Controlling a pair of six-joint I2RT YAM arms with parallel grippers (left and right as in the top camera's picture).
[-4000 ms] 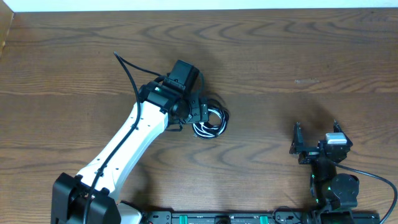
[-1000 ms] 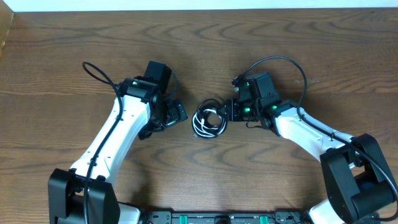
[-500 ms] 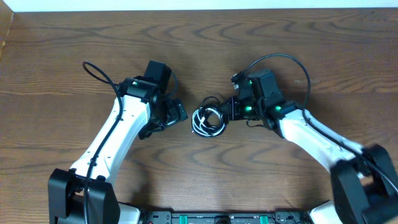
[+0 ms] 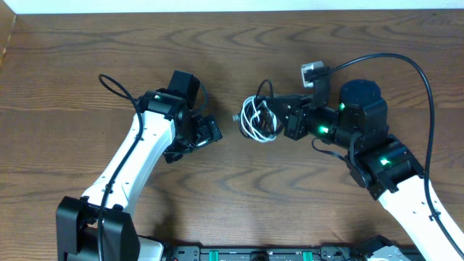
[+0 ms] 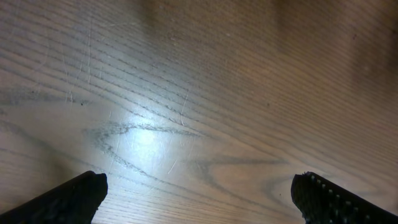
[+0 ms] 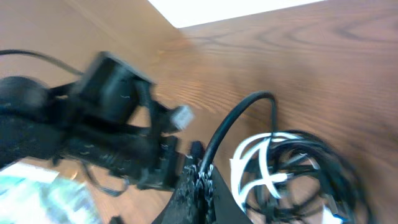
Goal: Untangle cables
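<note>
The cables (image 4: pixel 259 120) form a small tangled bundle of black and white loops near the table's middle. My right gripper (image 4: pixel 281 118) is shut on a black cable (image 6: pixel 240 122) of the bundle, which rises from between its fingertips (image 6: pixel 200 184). The rest of the cables (image 6: pixel 291 167) hang in loops just left of the jaws, white strands crossing black ones. My left gripper (image 4: pixel 207 134) stands wide open left of the bundle, apart from it. In the left wrist view only bare wood lies between its fingertips (image 5: pixel 73 195).
The wooden table (image 4: pixel 326 43) stretches all round. My left arm (image 6: pixel 106 124) shows beyond the bundle in the right wrist view. A thick black arm cable (image 4: pixel 406 69) arcs over my right arm, another (image 4: pixel 109 83) loops by the left.
My right gripper has shut on a black cable and swung up, carrying the bundle with it. The left arm has barely moved.
</note>
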